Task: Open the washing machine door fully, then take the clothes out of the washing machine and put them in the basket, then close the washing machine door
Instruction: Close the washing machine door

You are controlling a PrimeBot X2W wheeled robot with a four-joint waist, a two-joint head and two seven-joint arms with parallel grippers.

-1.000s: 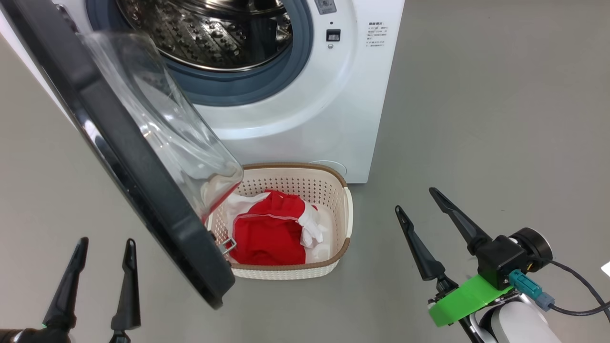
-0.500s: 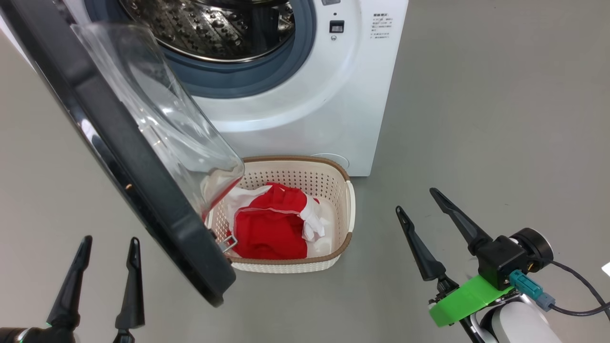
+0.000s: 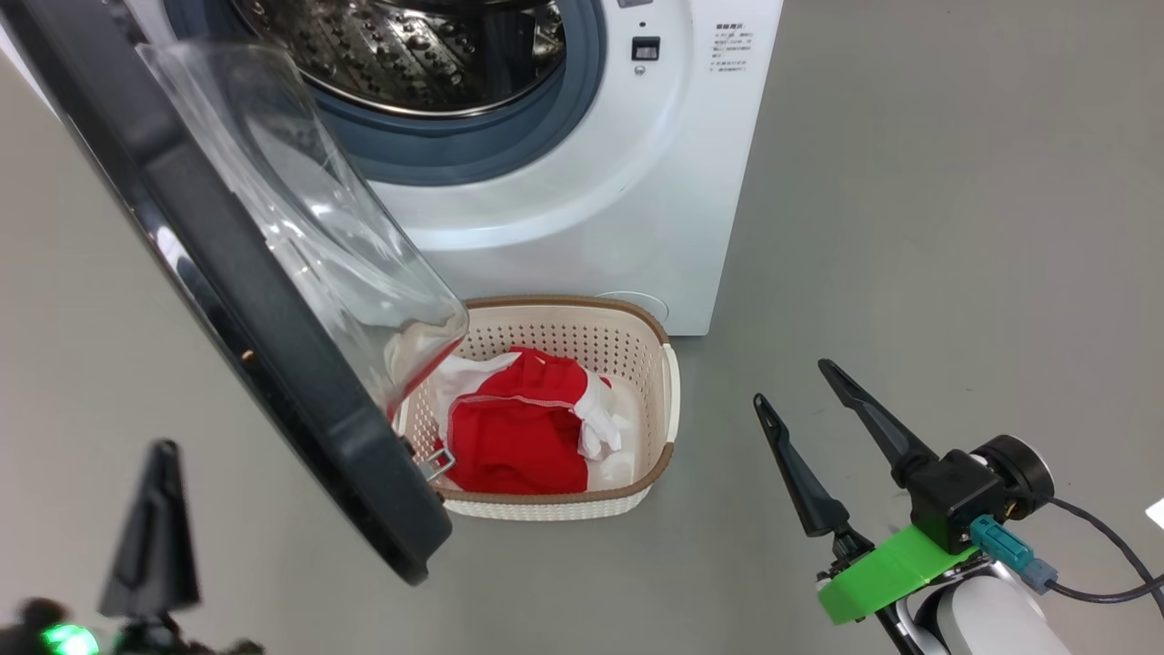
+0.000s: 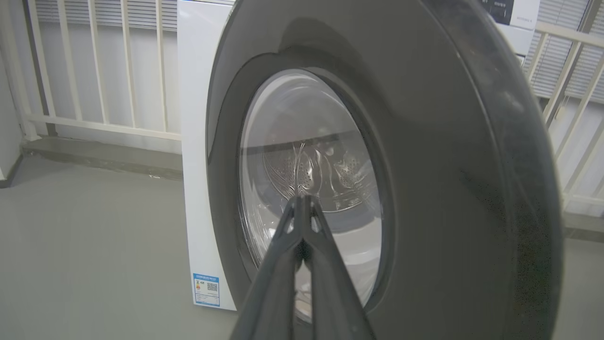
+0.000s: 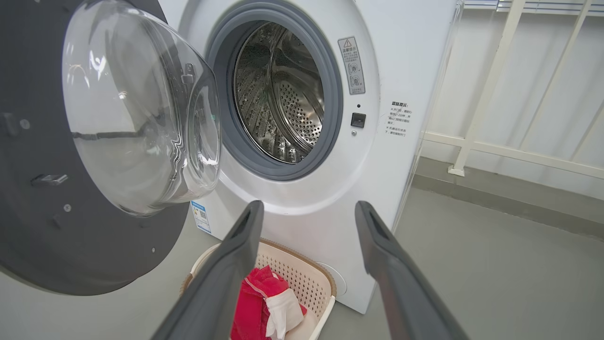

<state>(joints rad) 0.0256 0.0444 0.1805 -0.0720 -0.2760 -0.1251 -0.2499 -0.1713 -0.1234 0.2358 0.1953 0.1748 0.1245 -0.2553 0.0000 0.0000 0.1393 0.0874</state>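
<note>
The washing machine [image 3: 591, 200] stands with its steel drum [image 3: 409, 55] bare as far as I see. The washing machine door [image 3: 273, 346] hangs open to the left, its black rim and glass bowl over the basket's left end. The cream basket [image 3: 668, 400] sits on the floor in front of the machine with the red and white clothes [image 3: 509, 432] inside. My left gripper [image 3: 165, 448] is shut on nothing, left of the door; in the left wrist view its joined tips [image 4: 302, 198] point at the door's outer face [image 4: 424, 165]. My right gripper [image 3: 793, 382] is open, right of the basket.
Grey floor lies all around, with free room to the right of the machine. A white railing [image 5: 495, 71] runs behind and beside the machine. A blue label [image 4: 206, 289] sits low on its side. The right wrist view also has the basket [image 5: 306, 278] below the fingers.
My left gripper's fingers have come together from open to shut. The head camera shifted slightly; door, basket and right gripper stayed put.
</note>
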